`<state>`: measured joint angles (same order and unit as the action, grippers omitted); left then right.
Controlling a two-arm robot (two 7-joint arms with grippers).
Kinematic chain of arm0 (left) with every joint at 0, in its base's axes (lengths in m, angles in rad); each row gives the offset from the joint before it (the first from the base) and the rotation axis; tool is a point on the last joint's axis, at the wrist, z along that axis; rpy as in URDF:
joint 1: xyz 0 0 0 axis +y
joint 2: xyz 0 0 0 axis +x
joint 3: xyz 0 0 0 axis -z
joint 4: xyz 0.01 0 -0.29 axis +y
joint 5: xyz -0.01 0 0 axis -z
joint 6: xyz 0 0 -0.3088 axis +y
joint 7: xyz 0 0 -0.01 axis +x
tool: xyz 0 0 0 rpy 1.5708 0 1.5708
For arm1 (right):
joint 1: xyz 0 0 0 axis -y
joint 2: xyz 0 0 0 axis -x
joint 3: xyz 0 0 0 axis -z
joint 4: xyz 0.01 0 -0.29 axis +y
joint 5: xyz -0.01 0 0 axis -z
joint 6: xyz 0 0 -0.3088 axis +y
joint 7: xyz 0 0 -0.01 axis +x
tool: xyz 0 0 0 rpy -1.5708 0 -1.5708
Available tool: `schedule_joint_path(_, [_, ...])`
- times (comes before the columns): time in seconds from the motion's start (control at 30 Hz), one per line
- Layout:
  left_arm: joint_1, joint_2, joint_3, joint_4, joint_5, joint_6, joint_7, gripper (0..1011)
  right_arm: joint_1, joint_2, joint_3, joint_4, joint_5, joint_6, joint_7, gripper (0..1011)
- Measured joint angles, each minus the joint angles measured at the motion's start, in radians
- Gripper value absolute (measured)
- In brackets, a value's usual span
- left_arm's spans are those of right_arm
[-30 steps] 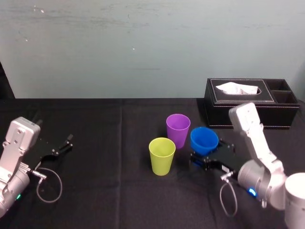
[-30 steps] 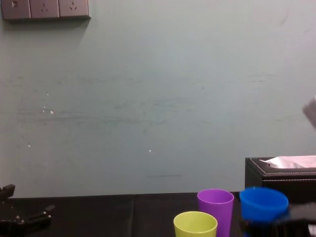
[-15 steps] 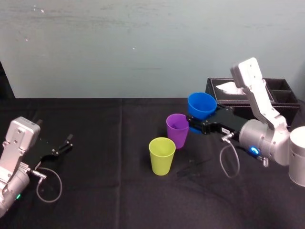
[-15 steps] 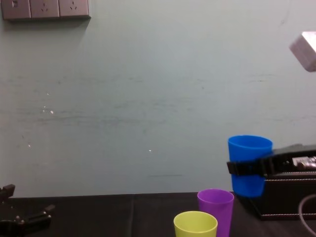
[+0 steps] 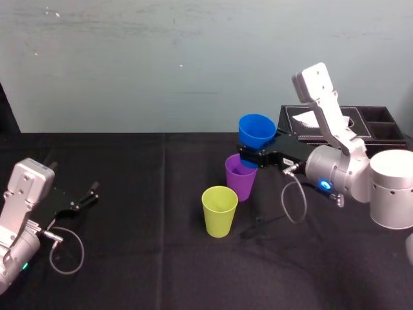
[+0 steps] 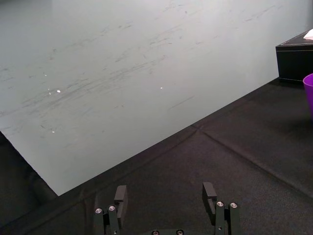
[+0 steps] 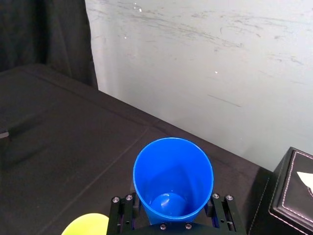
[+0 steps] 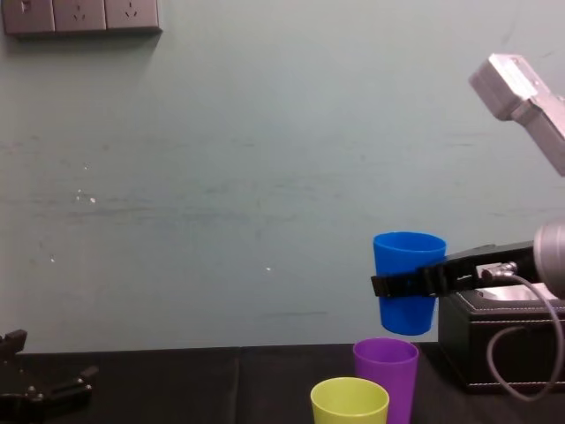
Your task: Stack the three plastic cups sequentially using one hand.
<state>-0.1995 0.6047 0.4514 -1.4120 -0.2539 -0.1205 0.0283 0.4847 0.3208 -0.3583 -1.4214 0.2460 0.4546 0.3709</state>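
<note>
- The right gripper, black and two-fingered on a silver-grey arm, is clamped on the smooth, tapered blue plastic tumbler. One finger sits on each side of the wall at about mid-height.
- The blue tumbler is held upright with its mouth up, clear of the black-clothed table.
- Just below the gripper stands the matching purple plastic tumbler. In the chest view a small gap shows between its rim and the blue base, and it sits slightly to the gripper's left.
- The yellow-green plastic tumbler stands lower again, further to the gripper's left and nearer the robot. It is close beside the purple one, and I cannot tell whether they touch.
- The black tissue box lies behind the gripper, to the arm's right.
- Judging by its looks, the blue tumbler is light, thin-walled and slick. The side grip at mid-height suits it, but a hard squeeze could bend the wall out of round.
- The taper should guide it into the purple mouth once the two are lined up. If it goes in off-centre, it would probably tip the light purple cup.
- The left gripper rests with its fingers spread and empty, well apart on the far left.
</note>
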Motion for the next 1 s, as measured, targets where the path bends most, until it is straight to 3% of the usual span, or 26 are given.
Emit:
schedule_joint_path(0.63, [0.0, 0.0, 0.0, 0.0, 0.0, 0.0, 0.0, 1000, 0.073, -0.04, -0.033, 0.144, -0.009, -0.053, -0.002, 718])
schedule_joint_path(1.0, [0.0, 0.0, 0.0, 0.0, 0.0, 0.0, 0.0, 1000, 0.092, -0.057, -0.045, 0.192, -0.014, -0.066, 0.001, 718])
